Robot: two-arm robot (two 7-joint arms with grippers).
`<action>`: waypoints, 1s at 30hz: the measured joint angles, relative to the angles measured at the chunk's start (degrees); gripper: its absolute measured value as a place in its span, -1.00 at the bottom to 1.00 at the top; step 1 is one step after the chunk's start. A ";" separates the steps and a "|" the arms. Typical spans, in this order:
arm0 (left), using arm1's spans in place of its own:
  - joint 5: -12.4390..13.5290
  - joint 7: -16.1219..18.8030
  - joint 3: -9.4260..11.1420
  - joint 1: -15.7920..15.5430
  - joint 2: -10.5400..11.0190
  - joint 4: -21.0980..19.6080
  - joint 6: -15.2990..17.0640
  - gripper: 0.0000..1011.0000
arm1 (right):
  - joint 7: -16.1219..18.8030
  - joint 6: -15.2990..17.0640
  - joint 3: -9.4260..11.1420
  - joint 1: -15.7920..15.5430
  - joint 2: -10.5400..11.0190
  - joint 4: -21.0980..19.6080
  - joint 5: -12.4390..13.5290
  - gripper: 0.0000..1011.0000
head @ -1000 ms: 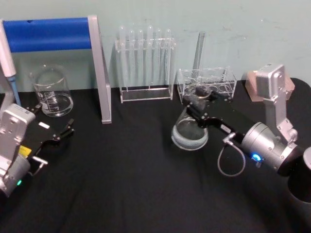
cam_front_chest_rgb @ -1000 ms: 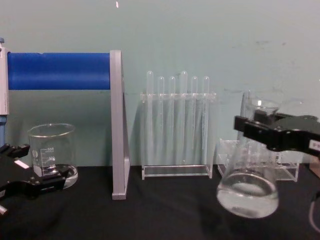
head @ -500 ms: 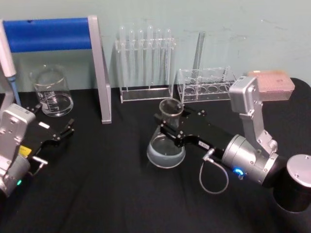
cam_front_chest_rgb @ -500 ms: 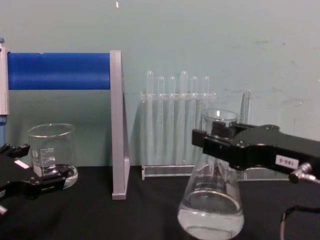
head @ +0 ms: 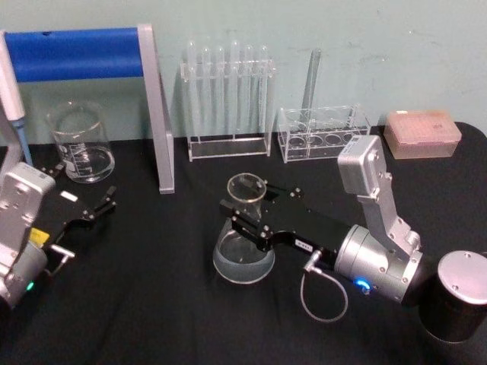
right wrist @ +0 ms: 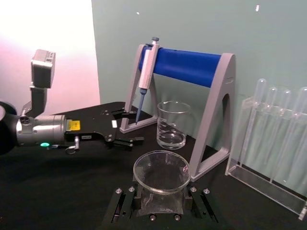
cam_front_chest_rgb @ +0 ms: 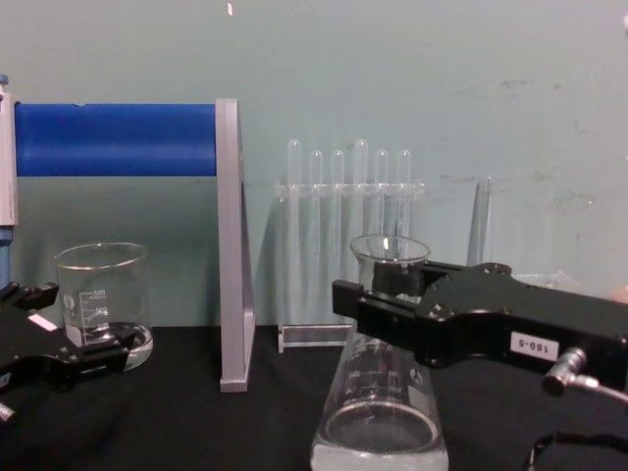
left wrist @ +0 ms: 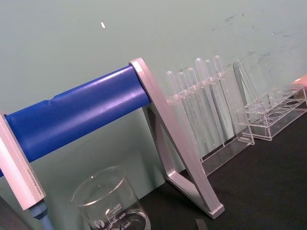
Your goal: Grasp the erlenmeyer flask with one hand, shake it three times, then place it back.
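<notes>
The erlenmeyer flask [head: 243,245] is near the middle of the black worktop [head: 175,304], upright or nearly so, with a shallow pool of clear liquid [cam_front_chest_rgb: 378,453] lying in its wide base. The right hand [head: 242,220] reaches in from about 4 o'clock of the flask and is clamped on the narrow neck just under the flared rim, one jaw on each side. From the right wrist view the open mouth sits squarely between the jaws.

The grasp is therefore done. The base is very close to the worktop, but I cannot tell whether it touches the surface or hangs just above it. One moment cannot show how many of the three shakes are finished. As far as I can judge, the flask is either mid-shake at the low point or being set down.

What clearly remains is releasing the neck with the flask standing on its base, and drawing the arm away.

The left hand [right wrist: 125,127] lies parked at about 9 o'clock of the flask, its jaws apart and holding nothing. It is just in front of the beaker [head: 80,144], which stands at about 10 o'clock, and the test tube rack [head: 227,99] stands at 12 o'clock.
</notes>
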 joint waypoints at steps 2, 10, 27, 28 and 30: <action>0.00 0.00 0.00 0.00 0.00 0.00 0.00 0.98 | 0.16 -0.02 -0.26 0.02 0.12 -0.05 -0.02 -0.10; 0.00 0.00 0.00 0.00 0.00 0.00 0.00 0.98 | 0.06 -0.07 -0.71 0.15 0.44 -0.19 0.07 -0.10; 0.00 0.00 0.00 0.00 0.00 0.00 0.00 0.98 | -3.61 -0.28 3.40 1.24 0.05 2.53 1.00 -0.10; 0.00 0.00 0.00 0.00 0.00 0.00 0.00 0.98 | -4.03 -0.31 3.94 1.34 0.00 2.83 1.04 -0.10; 0.00 0.00 0.00 0.00 0.00 0.00 0.00 0.98 | -4.45 -0.37 4.51 1.44 -0.06 3.18 1.10 -0.10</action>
